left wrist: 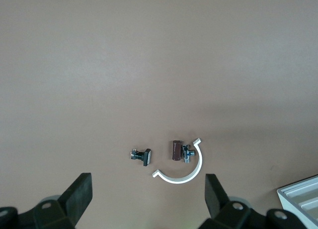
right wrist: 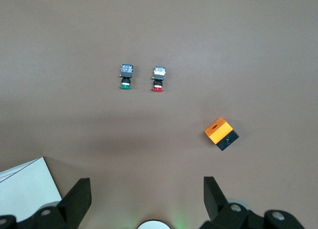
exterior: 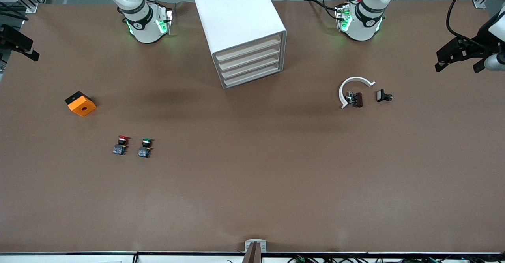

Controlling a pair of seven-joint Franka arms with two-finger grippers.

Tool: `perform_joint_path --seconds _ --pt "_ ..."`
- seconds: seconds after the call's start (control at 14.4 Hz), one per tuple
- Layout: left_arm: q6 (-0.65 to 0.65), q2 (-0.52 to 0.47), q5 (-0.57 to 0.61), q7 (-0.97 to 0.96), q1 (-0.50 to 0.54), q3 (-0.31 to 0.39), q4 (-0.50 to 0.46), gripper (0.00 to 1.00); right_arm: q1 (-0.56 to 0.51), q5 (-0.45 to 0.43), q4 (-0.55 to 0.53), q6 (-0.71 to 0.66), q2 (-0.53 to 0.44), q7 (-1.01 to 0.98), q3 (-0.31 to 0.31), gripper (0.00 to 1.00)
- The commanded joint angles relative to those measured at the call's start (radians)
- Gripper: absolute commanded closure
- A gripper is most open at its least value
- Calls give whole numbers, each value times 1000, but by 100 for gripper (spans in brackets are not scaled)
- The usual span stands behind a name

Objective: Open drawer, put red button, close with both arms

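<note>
The red button (exterior: 122, 144) lies on the brown table toward the right arm's end, beside a like switch with a green cap (exterior: 145, 147); both show in the right wrist view, red (right wrist: 158, 79) and green (right wrist: 126, 76). The white drawer cabinet (exterior: 238, 26) stands between the two arm bases, all its drawers (exterior: 249, 65) shut. My right gripper (right wrist: 146, 191) is open and empty, high over its end of the table (exterior: 17, 42). My left gripper (left wrist: 149, 189) is open and empty, high over its own end (exterior: 453, 55).
An orange and black box (exterior: 80, 104) lies farther from the front camera than the buttons. Toward the left arm's end lie a white curved clip (exterior: 353, 89), a brown part (exterior: 357, 99) and a small black part (exterior: 383, 96).
</note>
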Motion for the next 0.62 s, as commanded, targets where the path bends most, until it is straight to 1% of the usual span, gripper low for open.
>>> perform_joint_path --seconds 0.0,0.21,0.42,0.56 --pt "-18 7 20 5 0 -4 18 0 5 -9 -26 11 -28 -13 -4 0" --pt "-18 7 17 5 3 -2 17 0 5 -9 -26 11 -28 -13 -2 0" --pt "-20 56 14 -13 8 3 11 0 5 -22 -24 9 -28 -13 -2 0" --pt "-15 128 14 -16 6 3 12 0 7 -33 -24 9 -35 -12 1 0"
